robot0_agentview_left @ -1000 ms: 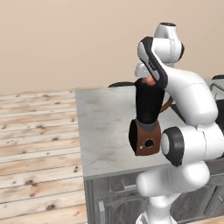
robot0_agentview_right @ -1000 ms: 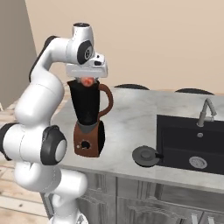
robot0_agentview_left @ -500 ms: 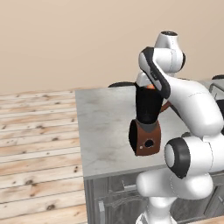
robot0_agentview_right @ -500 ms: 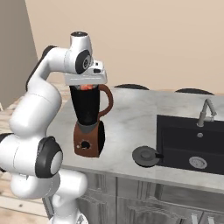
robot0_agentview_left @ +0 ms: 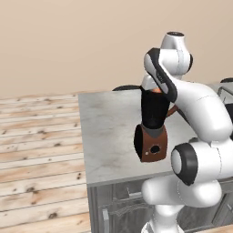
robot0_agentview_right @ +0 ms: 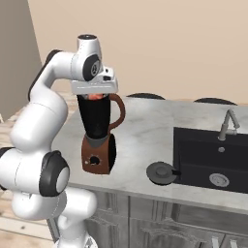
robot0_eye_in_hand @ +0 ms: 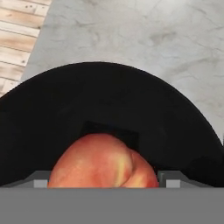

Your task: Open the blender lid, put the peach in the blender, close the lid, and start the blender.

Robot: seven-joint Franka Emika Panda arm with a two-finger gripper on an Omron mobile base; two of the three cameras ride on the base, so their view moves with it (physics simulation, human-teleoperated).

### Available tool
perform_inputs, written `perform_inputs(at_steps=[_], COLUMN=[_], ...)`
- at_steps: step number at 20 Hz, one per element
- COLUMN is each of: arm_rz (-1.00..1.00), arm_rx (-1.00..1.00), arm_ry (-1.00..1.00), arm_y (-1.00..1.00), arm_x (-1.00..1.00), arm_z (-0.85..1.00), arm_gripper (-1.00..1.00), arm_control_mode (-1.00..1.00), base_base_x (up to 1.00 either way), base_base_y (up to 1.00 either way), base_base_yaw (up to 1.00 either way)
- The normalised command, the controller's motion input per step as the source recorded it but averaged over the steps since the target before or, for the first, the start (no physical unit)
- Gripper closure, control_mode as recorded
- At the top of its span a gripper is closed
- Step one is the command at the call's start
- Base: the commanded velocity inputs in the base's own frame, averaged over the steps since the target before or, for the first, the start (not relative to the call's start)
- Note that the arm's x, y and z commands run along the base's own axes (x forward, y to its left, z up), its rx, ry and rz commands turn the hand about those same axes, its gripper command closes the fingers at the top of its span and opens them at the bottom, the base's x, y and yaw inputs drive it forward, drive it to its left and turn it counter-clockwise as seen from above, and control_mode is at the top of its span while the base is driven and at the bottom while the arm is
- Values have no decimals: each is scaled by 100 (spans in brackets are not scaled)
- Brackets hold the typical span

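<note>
The end effector [robot0_agentview_right: 95, 93] is held directly over the open mouth of the blender [robot0_agentview_right: 99, 133], which stands on the counter [robot0_agentview_right: 145, 140] with its jar uncovered. The lid [robot0_agentview_right: 161, 172] is seen lying flat on the counter, well apart from the blender and just beside the sink [robot0_agentview_right: 213, 152]; the first step is therefore judged complete. The peach [robot0_eye_in_hand: 103, 162] is seen at the jar's mouth, between the two fingertips [robot0_eye_in_hand: 39, 179], with the dark interior of the jar beyond it. Whether the fruit is gripped or already let go cannot be told from these views. The second step is judged to be at the point of release. Left to be done: the peach dropped in, the lid fetched and seated on the rim, and the knob [robot0_agentview_left: 155, 149] on the base operated.
</note>
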Motion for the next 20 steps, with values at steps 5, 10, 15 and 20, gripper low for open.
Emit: perform_inputs(at_steps=[5, 10, 15, 20], arm_rz=[0, 0, 0, 0], arm_rx=[0, 0, 0, 2], arm_ry=[0, -3, -10, -11], arm_y=[0, 0, -16, -54], arm_x=[-21, -22, -40, -67], arm_z=[34, 64, 53, 2], arm_gripper=[-100, -100, -100, -100], arm_control_mode=[-100, -100, -100, -100], base_base_x=[0, 0, 0, 0], base_base_y=[0, 0, 0, 0], base_base_yaw=[0, 0, 0, 0])
